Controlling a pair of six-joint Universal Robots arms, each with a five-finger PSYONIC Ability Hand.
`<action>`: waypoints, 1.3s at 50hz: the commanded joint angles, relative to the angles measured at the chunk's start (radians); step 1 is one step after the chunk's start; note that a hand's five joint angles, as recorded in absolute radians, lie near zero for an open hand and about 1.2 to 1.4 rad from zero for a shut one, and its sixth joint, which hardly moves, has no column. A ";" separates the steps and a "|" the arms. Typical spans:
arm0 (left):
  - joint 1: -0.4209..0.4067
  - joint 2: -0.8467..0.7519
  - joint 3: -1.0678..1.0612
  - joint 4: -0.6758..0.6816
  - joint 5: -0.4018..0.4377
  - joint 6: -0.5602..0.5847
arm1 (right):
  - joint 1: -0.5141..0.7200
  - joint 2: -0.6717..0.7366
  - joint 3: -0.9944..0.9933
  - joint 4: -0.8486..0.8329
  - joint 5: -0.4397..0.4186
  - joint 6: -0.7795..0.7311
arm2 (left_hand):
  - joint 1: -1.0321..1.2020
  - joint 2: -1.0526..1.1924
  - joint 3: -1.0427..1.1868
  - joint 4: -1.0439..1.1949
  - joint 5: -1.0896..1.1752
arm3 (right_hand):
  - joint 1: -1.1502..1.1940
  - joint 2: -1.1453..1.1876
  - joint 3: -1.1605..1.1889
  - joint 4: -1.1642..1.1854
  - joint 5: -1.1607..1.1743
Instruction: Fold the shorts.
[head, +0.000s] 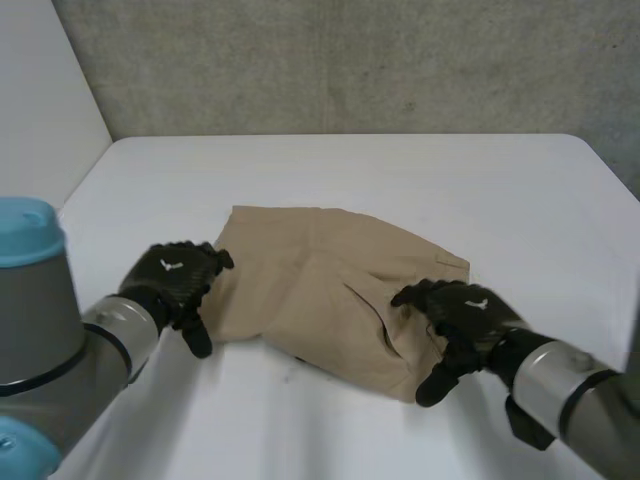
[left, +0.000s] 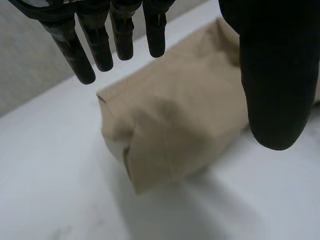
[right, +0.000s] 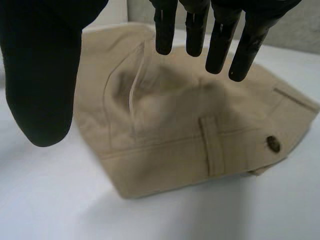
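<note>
Left hand (head: 172, 280) low at the near left, slack and empty, fingers (left: 102, 45) straight, thumb (left: 277, 75) held wide, poised at the left end of the shorts (head: 320, 280); contact with the cloth impossible to judge. Right hand (head: 462, 312) at the near right, likewise spread with nothing in its grasp, straight fingers over the waistband (right: 165, 160), thumb off to one side. Grey left arm (head: 60, 340) and right arm (head: 570, 385) in the near corners.

Between the 2 hands, tan shorts folded into 1 thick bundle, lying flat at the middle of the white table (head: 400, 170). Plain cloth, softly creased, with 1 belt loop (right: 212, 145) crossing the waistband, 1 dark button (right: 273, 144) near its corner and a pocket slit (right: 132, 95) running back from the band. At the left end, a blunt folded edge, puckered at the corner.

Near right corner of the bundle covered by the right hand in the head view; left edge partly masked by the left hand.

Long axis slanting from far left to near right, waistband end toward the right hand, opposite end toward the left hand.

Beyond the far table edge, a rough grey wall (head: 350, 60); at the far left, a white panel (head: 40, 90).
</note>
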 joint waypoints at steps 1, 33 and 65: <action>-0.003 -0.153 0.056 0.060 -0.010 -0.005 | 0.046 0.143 -0.029 -0.165 0.122 -0.016 | 0.058 0.071 0.071 0.070 0.084 | 0.219 0.180 0.175 0.175 0.174; -0.014 -0.122 0.300 0.250 -0.084 0.069 | 0.131 0.180 -0.529 -0.230 0.221 -0.491 | 1.115 1.128 1.128 1.127 1.141 | 1.146 1.107 1.102 1.102 1.101; -0.245 -0.002 -0.220 0.484 -0.300 0.078 | 0.071 0.300 -0.597 0.065 0.132 -0.567 | 1.048 1.062 1.062 1.060 1.074 | 1.146 1.107 1.102 1.102 1.101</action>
